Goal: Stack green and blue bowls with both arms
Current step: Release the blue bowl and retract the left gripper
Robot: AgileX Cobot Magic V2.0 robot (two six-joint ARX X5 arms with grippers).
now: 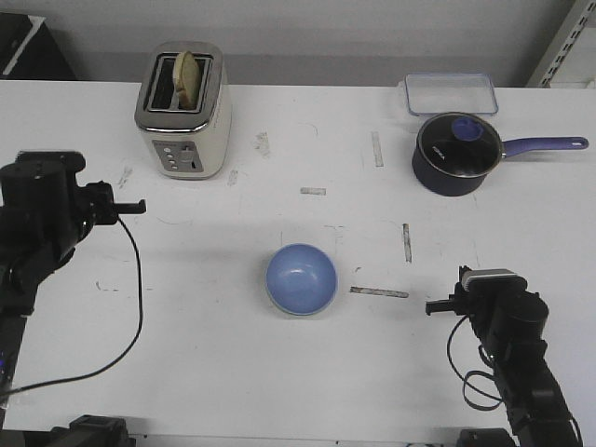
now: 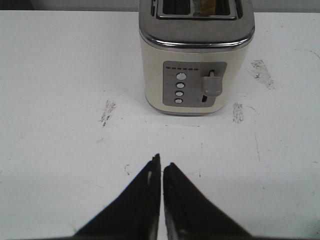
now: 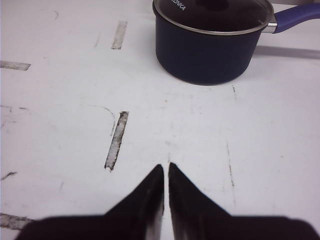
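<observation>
1. Where the white bench (image 1: 186, 372) is bare near its middle sits a small round matte periwinkle-blue bowl (image 1: 301, 277), mouth up; a thin pale rim under its lower edge suggests the mint-green bowl (image 1: 296, 312) is nested beneath, though I cannot be sure.
2. At the left edge, the left hand (image 2: 161, 167) hovers pointing at a cream and chrome toaster (image 2: 196, 55), its black fingertips pressed together on nothing.
3. At the lower right, the right hand (image 3: 165, 170) faces a dark navy lidded saucepan (image 3: 212, 42), fingertips likewise together and empty.
4. Both hands are well apart from the bowl.
5. My judgement: the bowl looks light, rigid and smooth, so likely slippery; pinching the thin rim wall, one finger inside, seems the surest hold.
</observation>
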